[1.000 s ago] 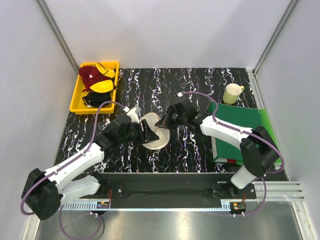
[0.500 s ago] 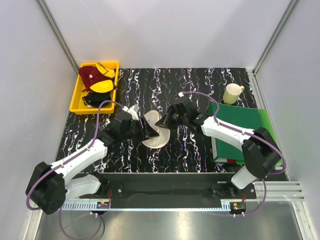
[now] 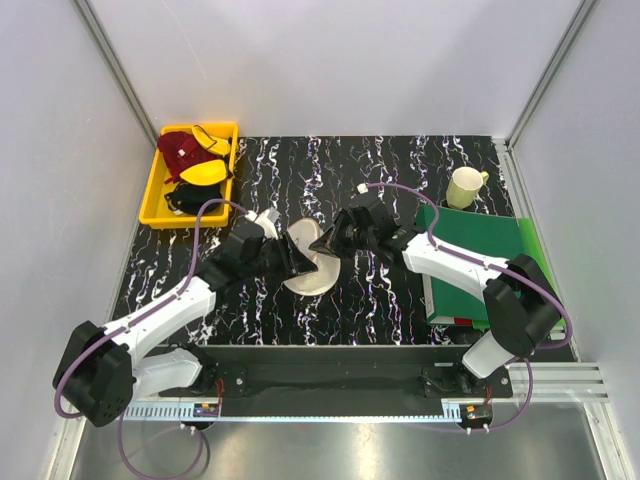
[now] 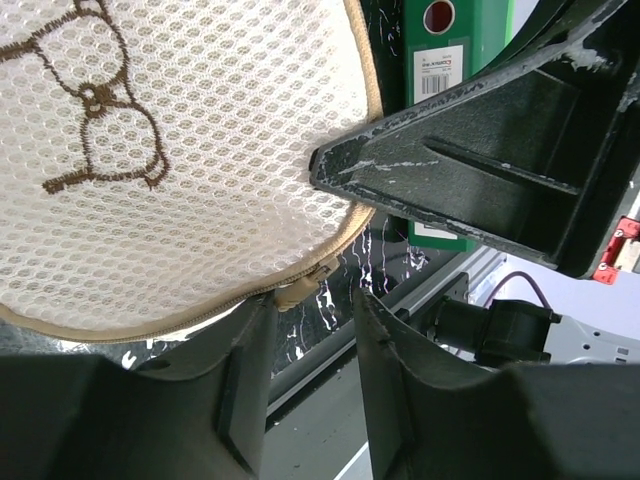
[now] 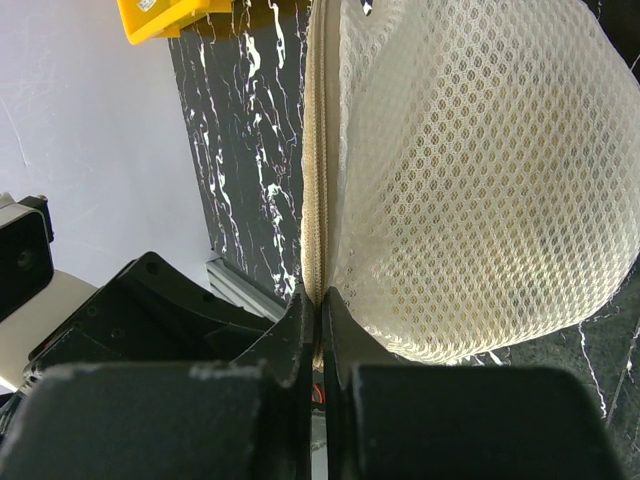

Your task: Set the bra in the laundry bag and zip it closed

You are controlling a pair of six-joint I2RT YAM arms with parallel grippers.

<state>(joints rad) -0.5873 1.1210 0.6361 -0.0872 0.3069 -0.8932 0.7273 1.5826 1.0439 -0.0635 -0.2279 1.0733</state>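
The chief risk lay at the zipper pull. The left gripper stood released, its fingers parted to either side of the small tab and, as far as its wrist view showed, not touching it. The tab was small and limp, hanging off a curved seam, so a closing pinch could have slid past it or caught only mesh.

The right gripper was clenched on the laundry bag at its zip tape. In the top view it sat at about 1 o'clock of the bag, with the left gripper at 9 o'clock. If that pinch were light, a pull along the zip would likely have dragged the whole bag instead of running the slider. A hard pull could have buckled the soft dome and jammed mesh in the teeth.

The bra showed in no view. I judged it to be inside the bag, though the mesh did not reveal it plainly, and a strap lying across the seam would snag the zip.

The bag was cream honeycomb mesh, springy, domed and round, edged with tan woven tape and stitched with a brown bra drawing. It lay just toward 6 o'clock of centre on the glossy black, white-veined table. A yellow plastic tray stood at 10 o'clock, a pale mug at 2 and a green binder at 3.
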